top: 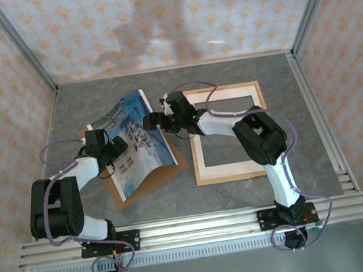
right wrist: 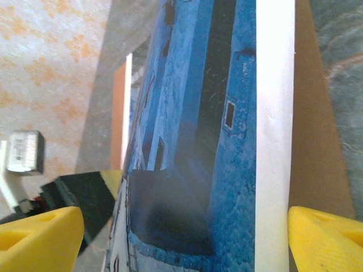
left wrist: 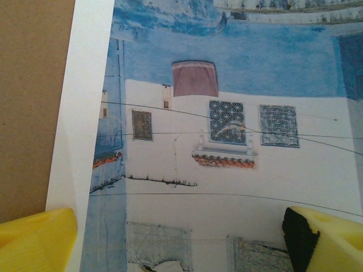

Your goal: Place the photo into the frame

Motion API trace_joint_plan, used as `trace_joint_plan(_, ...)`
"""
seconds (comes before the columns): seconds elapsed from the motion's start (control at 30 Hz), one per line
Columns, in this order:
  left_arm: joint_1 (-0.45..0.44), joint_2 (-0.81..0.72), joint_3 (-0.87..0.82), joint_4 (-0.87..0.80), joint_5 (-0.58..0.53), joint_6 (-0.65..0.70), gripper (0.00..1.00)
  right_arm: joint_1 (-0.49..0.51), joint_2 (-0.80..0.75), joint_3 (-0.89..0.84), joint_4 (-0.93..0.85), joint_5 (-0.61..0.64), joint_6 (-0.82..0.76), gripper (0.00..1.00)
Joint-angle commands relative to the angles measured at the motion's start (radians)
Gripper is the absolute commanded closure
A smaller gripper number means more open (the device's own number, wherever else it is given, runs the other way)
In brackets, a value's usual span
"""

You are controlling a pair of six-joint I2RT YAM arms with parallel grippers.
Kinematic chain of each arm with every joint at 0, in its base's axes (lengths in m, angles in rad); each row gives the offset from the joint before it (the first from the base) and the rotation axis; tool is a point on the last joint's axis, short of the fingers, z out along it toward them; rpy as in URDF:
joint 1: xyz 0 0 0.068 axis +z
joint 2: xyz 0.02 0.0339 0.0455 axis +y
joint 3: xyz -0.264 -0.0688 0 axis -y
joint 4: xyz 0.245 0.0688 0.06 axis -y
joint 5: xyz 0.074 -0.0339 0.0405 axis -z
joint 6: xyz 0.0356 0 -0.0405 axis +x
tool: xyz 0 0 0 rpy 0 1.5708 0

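While the large rectangular light-wood frame (top: 237,177) lies flat, we see the curled blue-and-white paper photo (top: 132,150) just left of it; left gripper (top: 123,147) and right gripper (top: 152,121), also left of it, both gape open.

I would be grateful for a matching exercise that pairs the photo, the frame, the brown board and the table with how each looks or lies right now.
Things:
1. photo
2. frame
3. brown board
4. table

States:
A. grey, mottled surface
B. lying flat on the right side, grey showing through its opening
C. bowed upward, printed side showing
D. lying flat under the print, on the left side

Pairs: 1-C, 2-B, 3-D, 4-A
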Motion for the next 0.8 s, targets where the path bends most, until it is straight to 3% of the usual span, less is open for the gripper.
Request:
trace_joint_plan(0.0,-0.008,0.004,-0.028,-0.009,0.044,-0.012,0.08,0.000,-0.052,-0.029,0.182,-0.035,0.080,0.08)
trace_joint_plan(0.27,-0.008,-0.007,-0.027,-0.011,0.047,-0.011,0.08,0.000,-0.059,-0.123,0.447,0.016,0.264,0.08)
trace_joint_plan(0.37,-0.008,-0.011,-0.026,-0.013,0.048,-0.011,0.08,0.003,-0.055,-0.120,0.425,0.028,0.274,0.15)
trace_joint_plan(0.77,-0.008,-0.030,-0.018,-0.025,0.050,-0.004,0.08,0.001,-0.080,-0.046,-0.027,0.112,-0.015,0.83)
